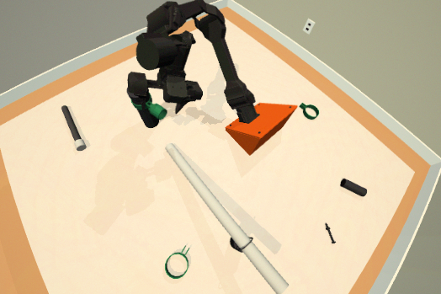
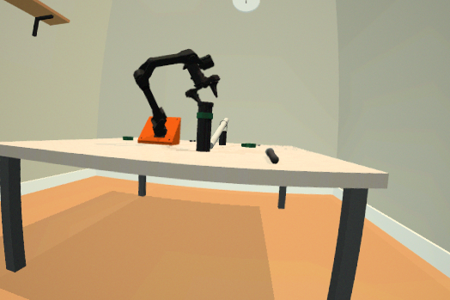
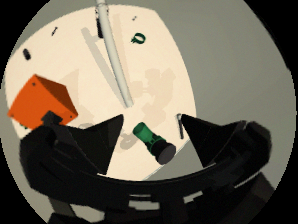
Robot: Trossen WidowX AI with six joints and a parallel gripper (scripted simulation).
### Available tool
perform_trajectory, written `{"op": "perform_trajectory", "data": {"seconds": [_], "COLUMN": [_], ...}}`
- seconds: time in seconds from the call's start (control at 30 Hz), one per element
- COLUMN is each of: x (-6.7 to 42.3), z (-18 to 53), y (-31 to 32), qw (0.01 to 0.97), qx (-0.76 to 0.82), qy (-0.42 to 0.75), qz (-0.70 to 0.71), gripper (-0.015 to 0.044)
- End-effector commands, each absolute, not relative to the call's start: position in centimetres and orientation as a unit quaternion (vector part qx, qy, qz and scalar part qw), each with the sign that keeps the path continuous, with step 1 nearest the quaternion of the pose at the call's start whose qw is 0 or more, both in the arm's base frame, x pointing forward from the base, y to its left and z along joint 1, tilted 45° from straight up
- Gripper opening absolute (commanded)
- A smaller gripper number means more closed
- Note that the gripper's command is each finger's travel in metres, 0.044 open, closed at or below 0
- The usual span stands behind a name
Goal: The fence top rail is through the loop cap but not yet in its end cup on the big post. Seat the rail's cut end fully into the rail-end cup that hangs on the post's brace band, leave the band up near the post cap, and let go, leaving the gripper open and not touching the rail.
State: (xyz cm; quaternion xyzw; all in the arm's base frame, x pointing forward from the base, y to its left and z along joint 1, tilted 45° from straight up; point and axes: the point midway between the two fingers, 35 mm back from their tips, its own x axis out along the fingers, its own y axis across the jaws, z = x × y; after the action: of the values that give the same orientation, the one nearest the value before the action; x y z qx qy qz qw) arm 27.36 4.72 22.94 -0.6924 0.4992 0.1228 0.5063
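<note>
The white top rail (image 1: 219,211) (image 2: 219,131) (image 3: 111,52) runs through the loop cap (image 1: 236,246) on a short post. Its cut end (image 1: 171,147) lies free, apart from the big post. The big black post (image 1: 146,109) (image 2: 203,131) stands upright with a green brace band (image 1: 140,101) (image 2: 204,115) near its top. The green rail-end cup (image 1: 157,110) (image 3: 150,139) hangs on the band and holds nothing. My gripper (image 1: 167,103) (image 2: 204,91) (image 3: 153,116) is open and empty. It hovers just above the post top and the cup, clear of the rail.
The arm's orange base (image 1: 263,124) (image 2: 161,130) (image 3: 40,102) stands right of the post. A spare dark post (image 1: 72,127) lies at the left. Green rings lie at the front (image 1: 177,265) and by the base (image 1: 309,110). A black cylinder (image 1: 353,187) (image 2: 271,156) and a bolt (image 1: 331,232) lie at the right.
</note>
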Motion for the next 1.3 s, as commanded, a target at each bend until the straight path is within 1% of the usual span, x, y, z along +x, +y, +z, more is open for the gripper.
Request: {"op": "perform_trajectory", "data": {"seconds": [0.0, 0.63, 0.9, 1.27], "x": [24.1, 24.1, 24.0, 24.5], "z": [25.6, 25.6, 23.2, 22.5], "y": [0.1, 0.1, -2.4, -2.8], "qw": [0.284, 0.284, 0.285, 0.285], "qx": [-0.812, -0.812, -0.812, -0.812], "qy": [0.428, 0.428, 0.427, 0.427], "qz": [0.278, 0.278, 0.277, 0.278], "gripper": [0.0440, 0.0440, 0.0440, 0.0440]}}
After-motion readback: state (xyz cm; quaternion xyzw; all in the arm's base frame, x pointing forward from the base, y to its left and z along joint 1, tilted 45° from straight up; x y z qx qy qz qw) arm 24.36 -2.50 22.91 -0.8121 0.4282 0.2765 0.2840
